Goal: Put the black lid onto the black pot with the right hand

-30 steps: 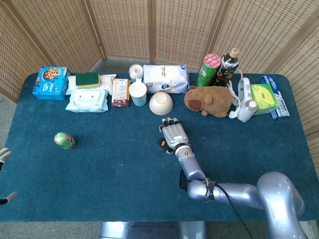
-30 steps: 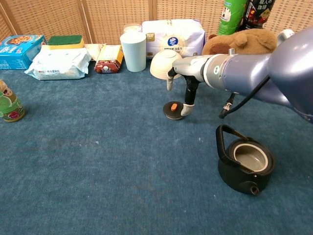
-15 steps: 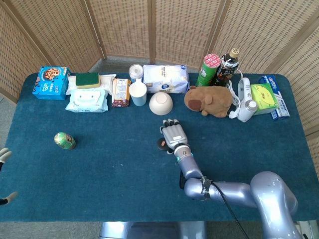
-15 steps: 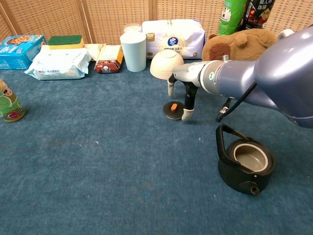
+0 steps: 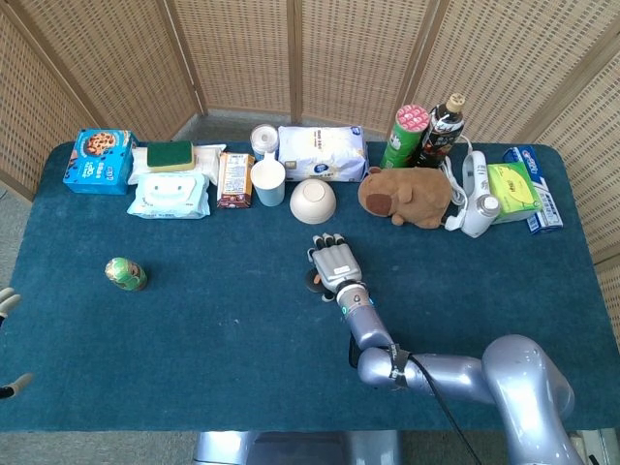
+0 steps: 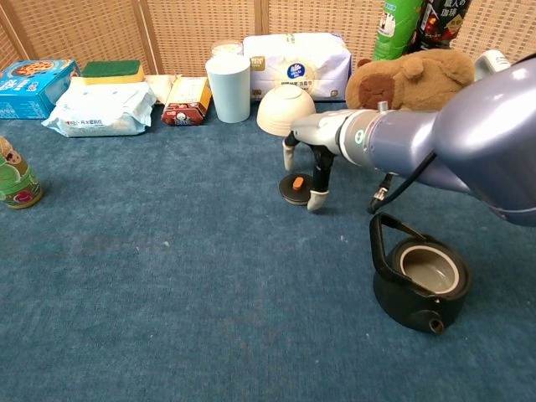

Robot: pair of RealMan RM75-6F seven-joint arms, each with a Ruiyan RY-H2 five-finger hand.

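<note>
The small black lid [image 6: 294, 189] with an orange knob lies flat on the blue cloth; the head view shows the lid [image 5: 313, 281] just left of my right hand. My right hand [image 6: 311, 159] hangs over it with fingers pointing down and spread. One fingertip [image 6: 316, 200] reaches the cloth at the lid's right edge, another hangs behind the lid; the lid is not gripped. The black pot [image 6: 421, 280] stands open-topped, handle up, to the near right of the lid. Only fingertips of my left hand [image 5: 6, 300] show at the far left edge, apart and empty.
A white bowl [image 6: 285, 110] and a pale cup [image 6: 229, 88] stand just behind the lid. A brown plush toy [image 6: 410, 74], a pack of tissues, bottles and boxes line the back. A green can [image 6: 15, 177] stands far left.
My right hand has sunk a little and drawn closer over the lid, its fingers now straddling it. Lid and pot have not moved.
</note>
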